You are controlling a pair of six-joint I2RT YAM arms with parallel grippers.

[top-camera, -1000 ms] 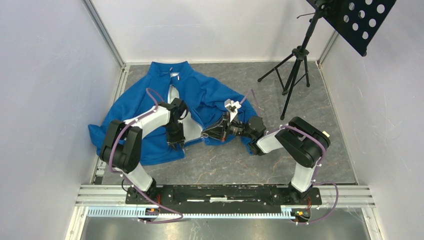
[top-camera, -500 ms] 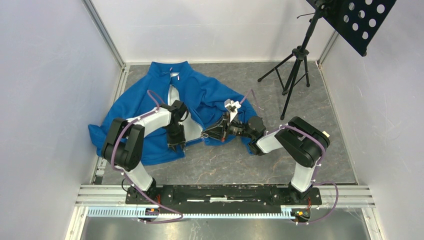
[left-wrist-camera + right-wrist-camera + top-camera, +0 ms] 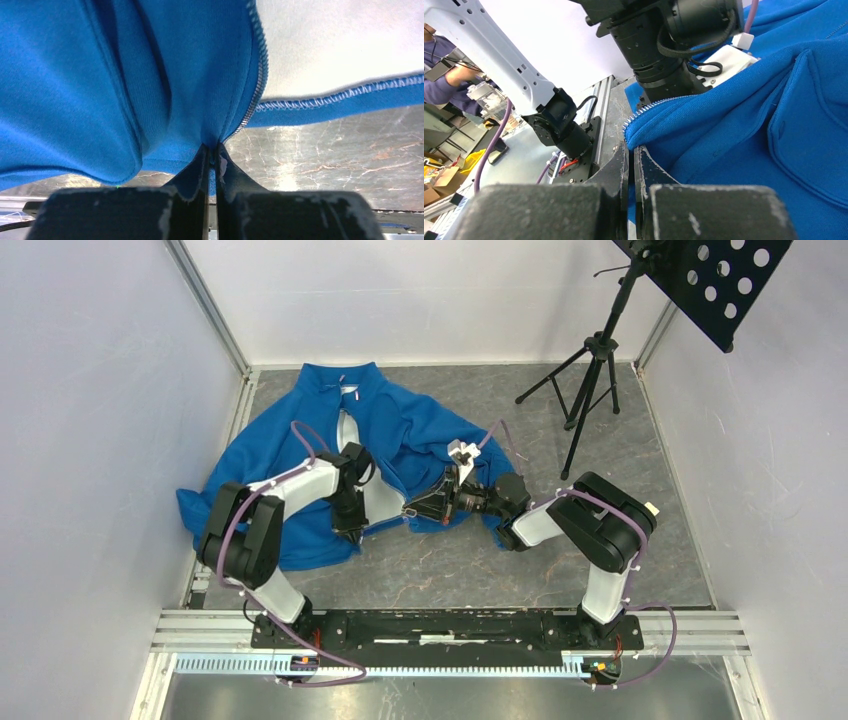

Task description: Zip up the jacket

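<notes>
The jacket shows its open front edges from above. It lies far left on the desk (image 3: 450, 570). The left gripper (image 3: 212, 152) and right gripper (image 3: 630, 150) jaws each pinch a zipper edge. Open desk lies rightward.

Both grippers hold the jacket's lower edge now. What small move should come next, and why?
Probably bring the left gripper and the right gripper toward each other. Each is shut on a bottom front edge of the jacket beside its zipper teeth, yet the top view shows a gap between the two edges. The ends must meet before zipping.
</notes>
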